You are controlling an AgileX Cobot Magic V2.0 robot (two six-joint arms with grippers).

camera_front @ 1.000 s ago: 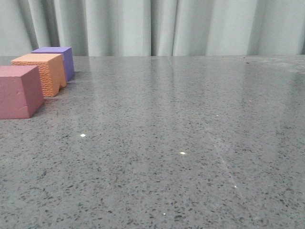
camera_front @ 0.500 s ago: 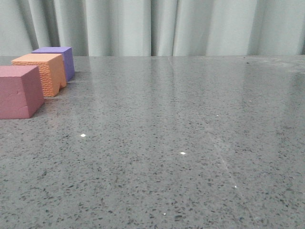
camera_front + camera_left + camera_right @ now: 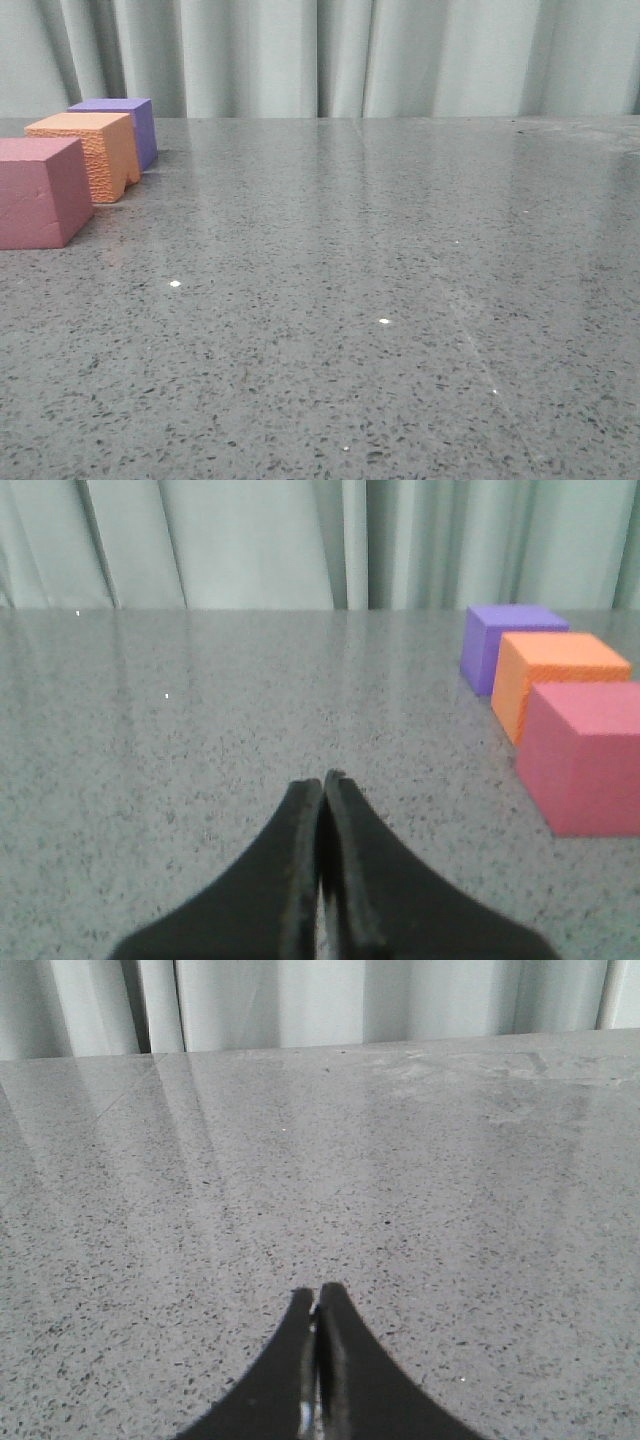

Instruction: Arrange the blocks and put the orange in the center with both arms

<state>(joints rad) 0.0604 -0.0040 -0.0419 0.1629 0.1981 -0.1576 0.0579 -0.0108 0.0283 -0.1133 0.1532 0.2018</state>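
Observation:
Three foam cubes stand in a row at the far left of the table in the front view: the pink-red cube (image 3: 38, 192) nearest, the orange cube (image 3: 88, 152) behind it, the purple cube (image 3: 125, 122) farthest. The orange one is between the other two. They also show in the left wrist view: pink-red (image 3: 585, 757), orange (image 3: 555, 675), purple (image 3: 508, 640). My left gripper (image 3: 322, 780) is shut and empty, low over the table, apart from the cubes. My right gripper (image 3: 317, 1292) is shut and empty over bare table. Neither gripper shows in the front view.
A grey speckled stone table (image 3: 380, 280) fills the views. A pale pleated curtain (image 3: 330, 55) hangs along its far edge.

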